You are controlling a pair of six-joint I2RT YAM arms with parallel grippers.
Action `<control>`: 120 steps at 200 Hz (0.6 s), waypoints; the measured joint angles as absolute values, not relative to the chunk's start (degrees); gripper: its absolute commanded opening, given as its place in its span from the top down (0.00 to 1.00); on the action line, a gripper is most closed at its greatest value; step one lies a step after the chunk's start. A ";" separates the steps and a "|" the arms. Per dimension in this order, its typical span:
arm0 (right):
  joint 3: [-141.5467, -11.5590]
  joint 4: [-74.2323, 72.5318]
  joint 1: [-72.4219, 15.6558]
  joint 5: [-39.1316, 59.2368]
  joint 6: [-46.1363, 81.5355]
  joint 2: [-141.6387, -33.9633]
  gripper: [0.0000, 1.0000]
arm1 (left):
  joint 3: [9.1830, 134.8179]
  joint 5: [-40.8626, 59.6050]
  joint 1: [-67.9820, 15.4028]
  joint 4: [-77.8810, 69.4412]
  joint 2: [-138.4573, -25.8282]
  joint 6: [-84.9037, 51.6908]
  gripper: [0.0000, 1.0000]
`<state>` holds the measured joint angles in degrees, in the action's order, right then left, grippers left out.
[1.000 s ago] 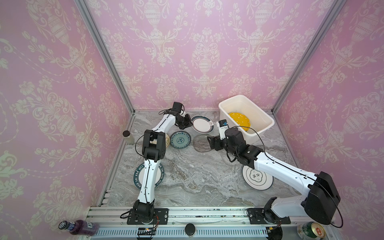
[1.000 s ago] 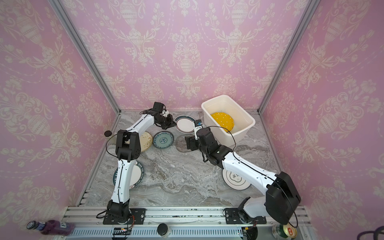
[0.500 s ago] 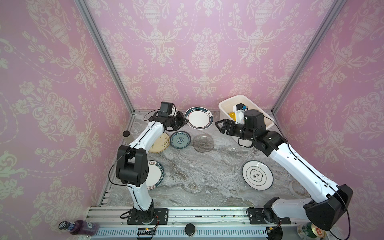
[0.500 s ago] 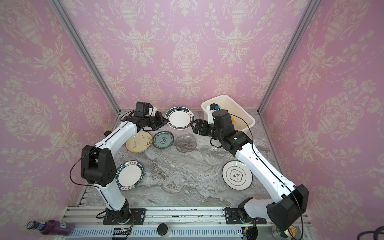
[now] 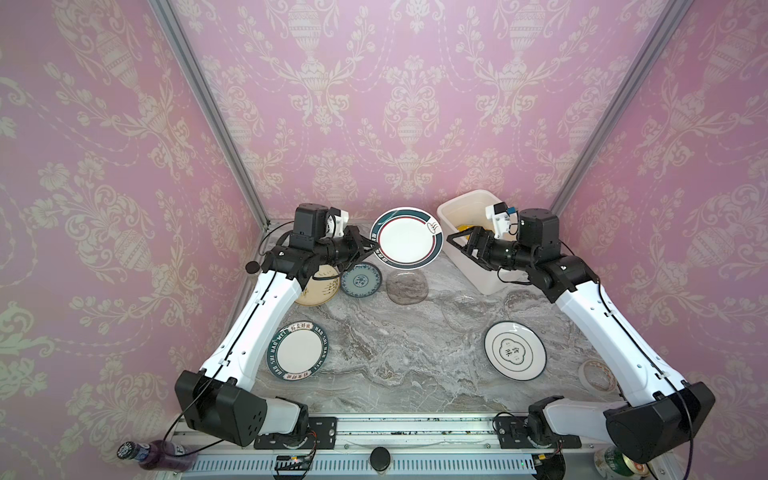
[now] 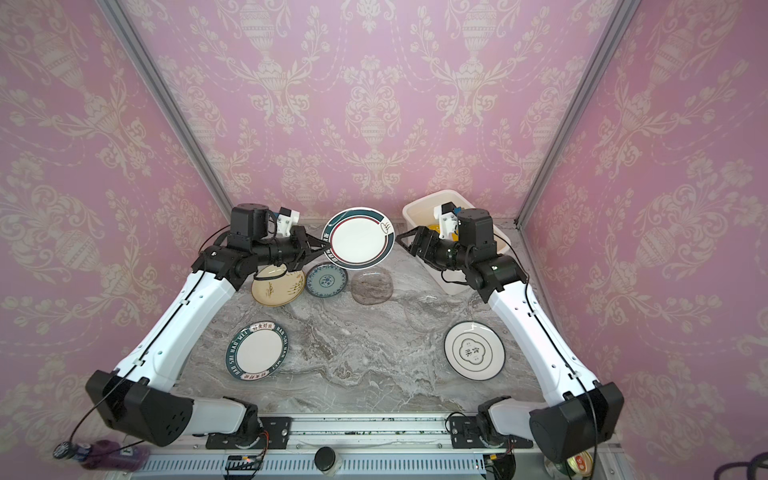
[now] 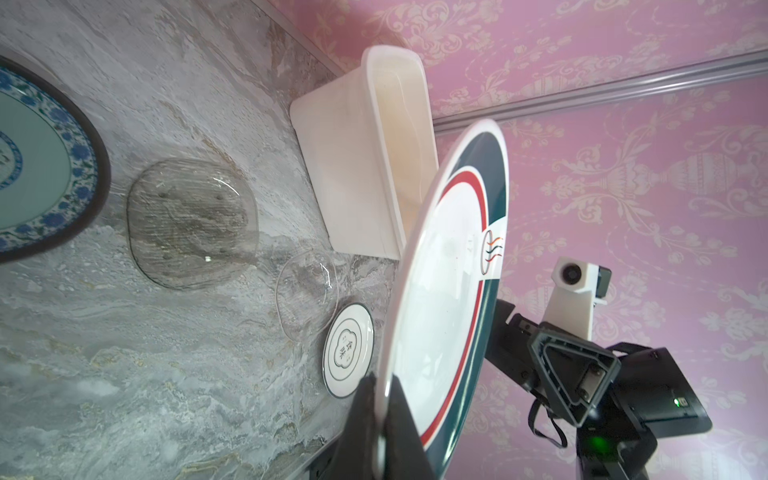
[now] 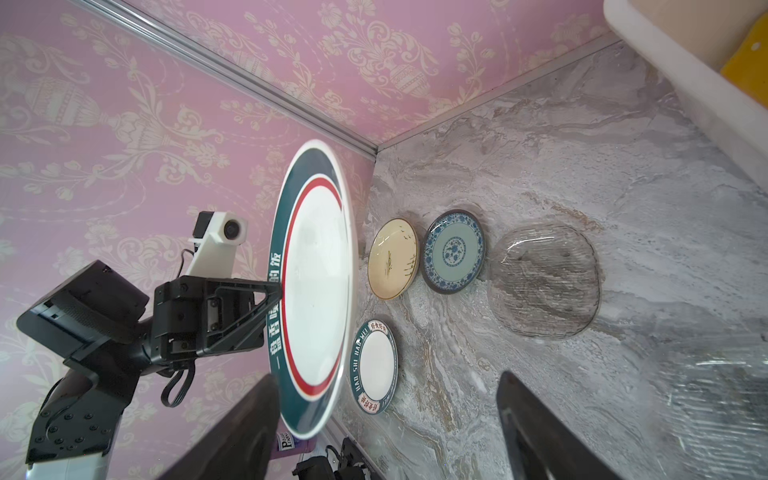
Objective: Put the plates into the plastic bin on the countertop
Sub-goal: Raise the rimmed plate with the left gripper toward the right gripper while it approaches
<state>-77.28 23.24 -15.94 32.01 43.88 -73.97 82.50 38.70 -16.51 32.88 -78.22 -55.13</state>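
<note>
Near edge: purple bottle (image 5: 153, 455) lies by the rail, label not readable. Tape roll (image 5: 597, 375) sits on the right and is not part of the task.

Six plates are left on the countertop (image 5: 395, 365):
- The lettered plate (image 5: 297, 351) has a dark rim reading "HAO SHI" and "HAO WEI", plus Chinese characters.
- The white plate (image 6: 473, 351) has two centre characters that look like 食味.
- The clear glass plate (image 5: 463, 312) is hard to see against the marble.
- Further back sit the pale yellow plate (image 5: 318, 286), the teal floral plate (image 5: 360, 280) and the smoky glass plate (image 5: 407, 287).

Above that back row the left gripper (image 5: 373, 246) is clamped on one edge of the green-and-red-rimmed plate (image 5: 406, 237). The plate is airborne and tilted. Its rim carries white Chinese characters and a small steam logo.

The right gripper (image 6: 406, 247) has its jaws spread and holds nothing. It sits just beside the plate's opposite edge, apart from it.

The plastic bin (image 5: 451, 210) is at the far right corner with a yellow plate (image 5: 463, 227) already inside.

Risks:
- The plate is pinched at a single edge, so it could pivot or slip out.
- A dropped plate would land on the floral or smoky glass plate and could chip them.
- If this is a handover, a misaligned right jaw could knock the rim before closing.
- If the left lets go early, the plate falls.
- The right arm sits between the plate and the bin, so a direct carry risks collision.
</note>
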 measured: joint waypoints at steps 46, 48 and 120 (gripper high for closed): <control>-75.48 18.26 -15.51 38.85 47.81 -73.97 0.37 | 80.47 38.68 -22.26 34.00 -77.80 -57.17 1.00; -75.37 18.00 -15.51 39.00 47.83 -73.97 0.38 | 80.34 38.68 -22.39 33.95 -77.80 -57.39 1.00; -70.96 12.82 -15.00 39.70 53.65 -74.02 0.67 | 79.33 38.41 -24.32 29.39 -78.91 -61.04 1.00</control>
